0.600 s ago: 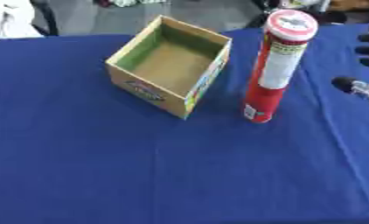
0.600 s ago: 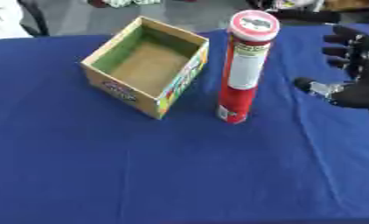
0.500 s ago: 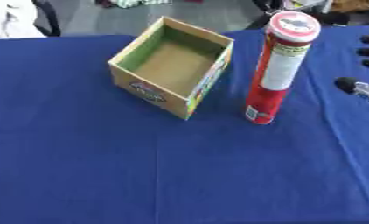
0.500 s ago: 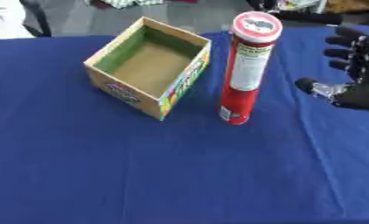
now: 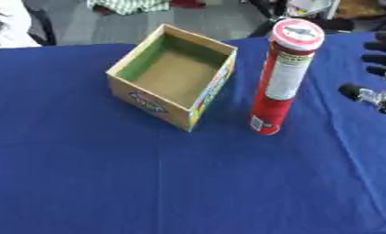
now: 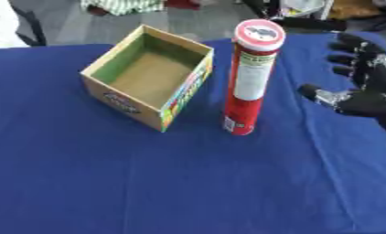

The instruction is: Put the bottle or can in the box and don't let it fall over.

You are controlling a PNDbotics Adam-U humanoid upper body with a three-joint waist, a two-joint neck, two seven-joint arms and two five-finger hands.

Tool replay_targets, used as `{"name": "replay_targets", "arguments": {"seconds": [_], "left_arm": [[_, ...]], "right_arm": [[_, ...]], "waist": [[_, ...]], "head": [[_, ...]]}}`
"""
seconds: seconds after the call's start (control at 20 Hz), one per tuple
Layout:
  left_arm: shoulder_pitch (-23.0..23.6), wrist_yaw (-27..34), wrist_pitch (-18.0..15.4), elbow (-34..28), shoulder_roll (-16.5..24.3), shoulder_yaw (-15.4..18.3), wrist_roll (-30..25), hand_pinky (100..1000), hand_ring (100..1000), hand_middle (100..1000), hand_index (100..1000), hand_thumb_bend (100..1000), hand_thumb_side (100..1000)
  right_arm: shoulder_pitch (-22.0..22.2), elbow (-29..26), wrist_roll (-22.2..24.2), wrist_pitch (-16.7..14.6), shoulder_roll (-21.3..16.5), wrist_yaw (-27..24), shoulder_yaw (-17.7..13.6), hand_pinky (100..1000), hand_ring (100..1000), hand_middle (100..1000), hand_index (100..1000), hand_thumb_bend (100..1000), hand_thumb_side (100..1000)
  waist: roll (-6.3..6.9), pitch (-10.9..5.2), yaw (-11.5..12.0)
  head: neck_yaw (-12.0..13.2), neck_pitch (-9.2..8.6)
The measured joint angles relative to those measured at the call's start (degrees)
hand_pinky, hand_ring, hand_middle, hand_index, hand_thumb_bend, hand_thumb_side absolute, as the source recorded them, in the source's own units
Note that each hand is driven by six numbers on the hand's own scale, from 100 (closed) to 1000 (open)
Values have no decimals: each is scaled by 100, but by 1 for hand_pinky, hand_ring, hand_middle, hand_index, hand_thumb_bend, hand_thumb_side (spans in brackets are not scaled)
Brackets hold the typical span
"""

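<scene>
Little had moved since the earlier frames: the robot's black right hand [image 6: 371,91] stayed at the right edge of the table, fingers spread and thumb held apart, holding nothing and well apart from the can. Both the can and the box kept their places on the cloth; the slight drift of the whole scene looked like a tilt of the head. So the approach seemed barely begun, and the grasp was not yet made.

One tall red cylindrical can with a white label and a pale lid [image 6: 249,77] stood upright on the blue tablecloth [image 5: 148,183], just beside the right wall of one open cardboard box with a green inner lining and printed sides [image 5: 172,75]. The box lay empty. Being tall and narrow, the can would probably tip easily if nudged near its top. No left hand showed in either view.
</scene>
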Motion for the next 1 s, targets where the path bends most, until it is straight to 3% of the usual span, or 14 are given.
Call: {"name": "replay_targets", "arguments": {"seconds": [0.5, 1.0], "left_arm": [[30, 2, 17, -62, -38, 0, 28, 835, 778, 738, 892, 715, 444], [30, 50, 43, -97, -60, -29, 47, 832, 776, 737, 888, 690, 492]], "right_arm": [[-73, 2, 109, 106, -1, 33, 103, 931, 903, 887, 951, 624, 100], [-533, 282, 413, 255, 14, 46, 431, 931, 915, 888, 928, 630, 100]], "waist": [[-14, 1, 38], [-31, 14, 128]], "head": [[-133, 12], [-193, 49]]}}
